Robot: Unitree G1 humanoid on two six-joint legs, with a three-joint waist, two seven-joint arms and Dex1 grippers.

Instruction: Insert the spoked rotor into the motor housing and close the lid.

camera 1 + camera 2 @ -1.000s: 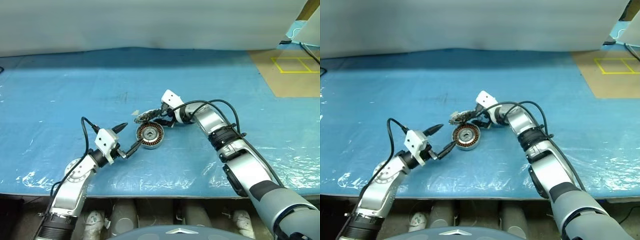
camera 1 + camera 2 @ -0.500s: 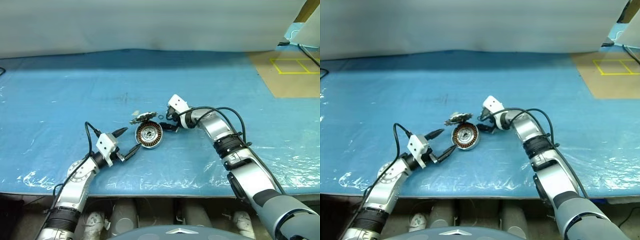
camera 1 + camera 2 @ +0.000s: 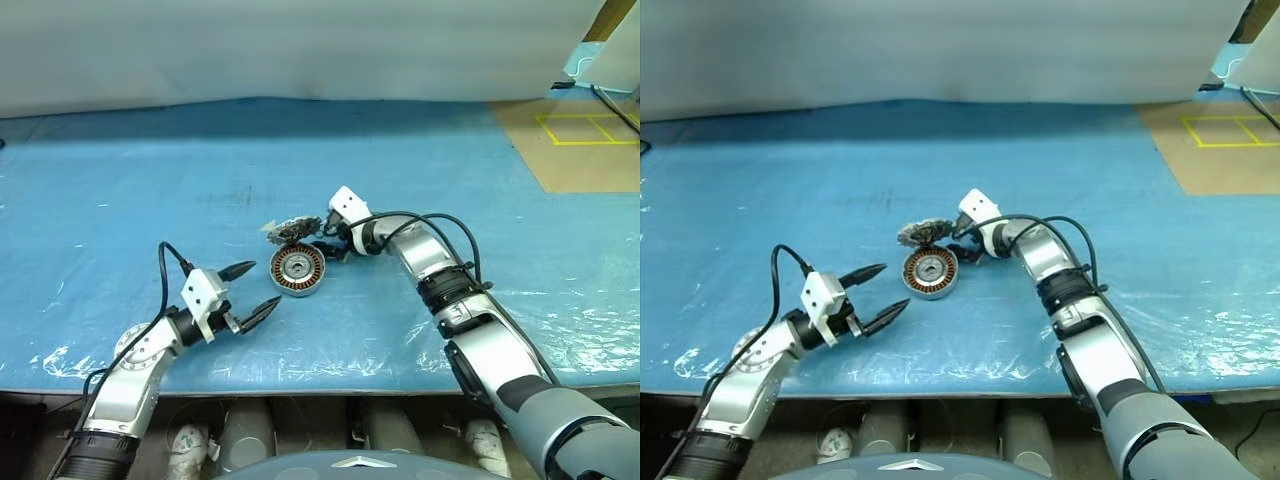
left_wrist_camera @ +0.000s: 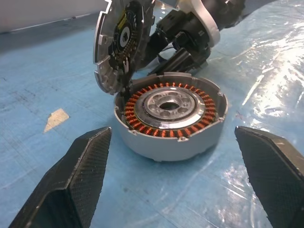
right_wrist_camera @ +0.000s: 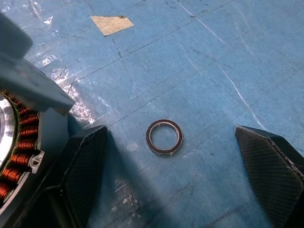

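While the housing (image 3: 298, 270) sits on the blue sheet (image 3: 120, 200) near the middle of the table, its lid (image 4: 121, 45) stands tipped up from the far rim, joined there and leaning back, so the ring of copper windings around the silver centre lies in plain sight. On the lid's inner face there is a dark round part with a pale hub; whether that is the rotor cannot be told. The left gripper (image 3: 250, 290) hangs near the housing on the robot's side, apart from it, its two black fingers (image 4: 71, 183) spread wide with nothing between them, and in the left wrist view the housing shows between those fingers but farther off. The right gripper (image 3: 328, 243) is just beside the housing's far right edge, close under the raised lid, its jaws also wide apart and holding nothing. In the right wrist view a thin metal ring (image 5: 164, 137) lies flat on the sheet between that gripper's fingers, touching neither. A small tan scrap (image 5: 111, 23) lies on the sheet beyond the ring.
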